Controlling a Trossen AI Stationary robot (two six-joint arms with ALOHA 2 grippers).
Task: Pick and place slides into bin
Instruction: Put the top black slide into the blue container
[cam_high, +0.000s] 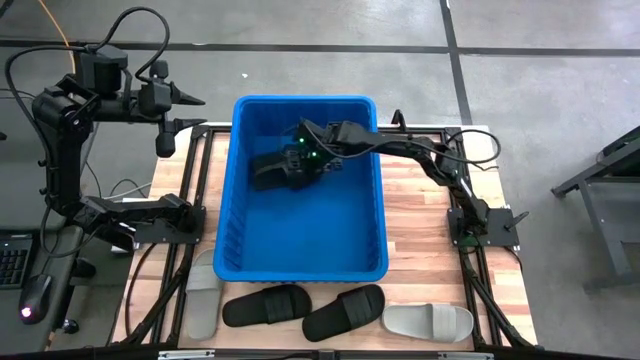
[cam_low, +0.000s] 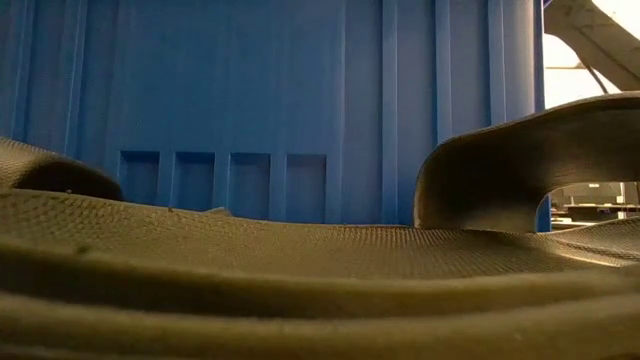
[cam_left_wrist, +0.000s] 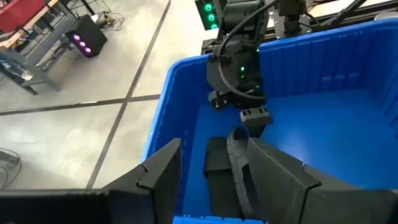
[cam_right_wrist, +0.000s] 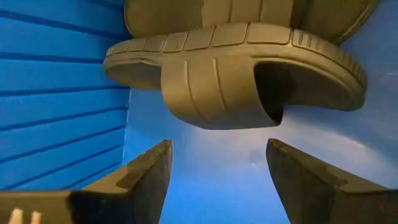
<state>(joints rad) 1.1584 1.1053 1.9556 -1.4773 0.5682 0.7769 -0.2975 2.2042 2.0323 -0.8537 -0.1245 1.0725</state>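
I am reaching my right fingers down inside the blue bin, and they are standing wide apart with nothing between them. Just ahead of the tips in my right wrist view, a black slide is lying on the bin floor, apart from both fingers, so I judge it as already placed. My left fingers are hovering high up to the left of the bin, partly open and holding nothing; the same slide shows beyond them on the floor of the bin, below my right fingers.

So two slides are in the bin, as far as I can see. Four are waiting on the desk in front of the bin, well apart from both my fingers: a grey slide, a black slide, another black slide and a second grey slide. Most of the task is therefore still left.
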